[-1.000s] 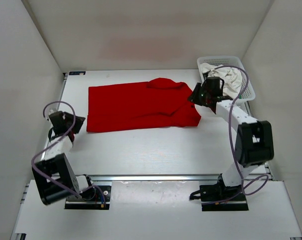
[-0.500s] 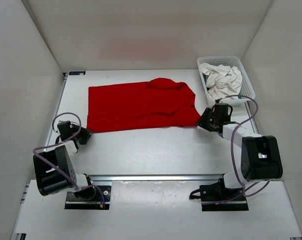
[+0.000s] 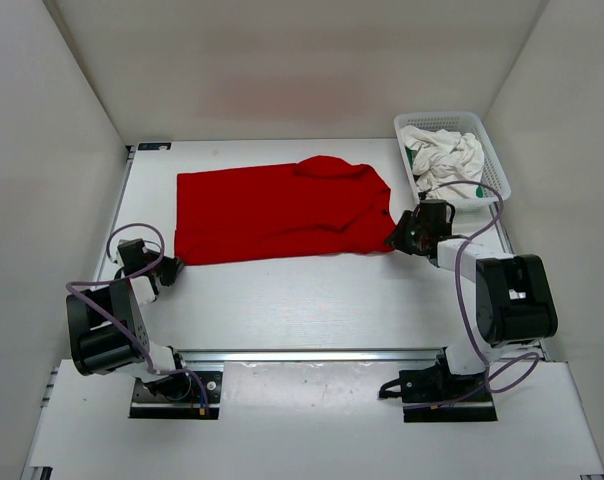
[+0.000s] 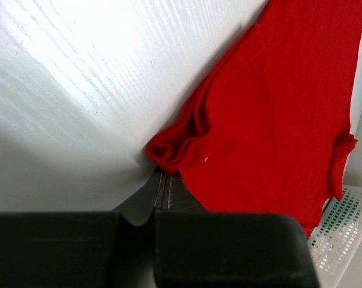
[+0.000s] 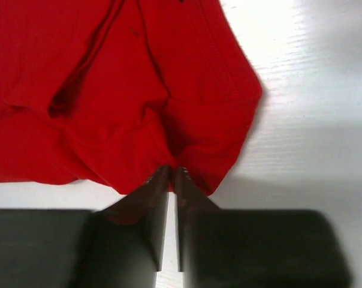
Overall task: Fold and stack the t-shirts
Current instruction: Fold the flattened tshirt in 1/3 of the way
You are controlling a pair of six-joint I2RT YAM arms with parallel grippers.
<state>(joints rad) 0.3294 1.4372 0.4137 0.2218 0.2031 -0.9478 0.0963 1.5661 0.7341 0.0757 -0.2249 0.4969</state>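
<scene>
Both end effectors have just closed, and this is the main change. The left end effector (image 4: 162,177) has its jaws pressed together, with the near-left corner of the red shirt (image 3: 282,210) bunched right at their tips, so it seems to pinch that corner. The right end effector (image 5: 172,173) shows only a thin slit between its jaws, and the hem at the near-right corner is wrinkled into them, so it looks clamped on the cloth too. The shirt lies mostly flat on the counter (image 3: 312,300), a little toward 12 o'clock from the middle, with one sleeve humped at its 1 o'clock side. The left grip is at the shirt's 8 o'clock corner and the right grip at its 4 o'clock corner. The basket (image 3: 494,155) stands at 2 o'clock on the counter and holds the white shirt (image 3: 447,155), crumpled. One second ago the right arm was higher, beside the basket near the sleeve, and the left arm was off the cloth at 9 o'clock, both with jaws apart. Half a second ago both were low at the corners but not yet closed. With both near corners held, the first fold of the red shirt probably can begin, and nothing is stacked yet.
</scene>
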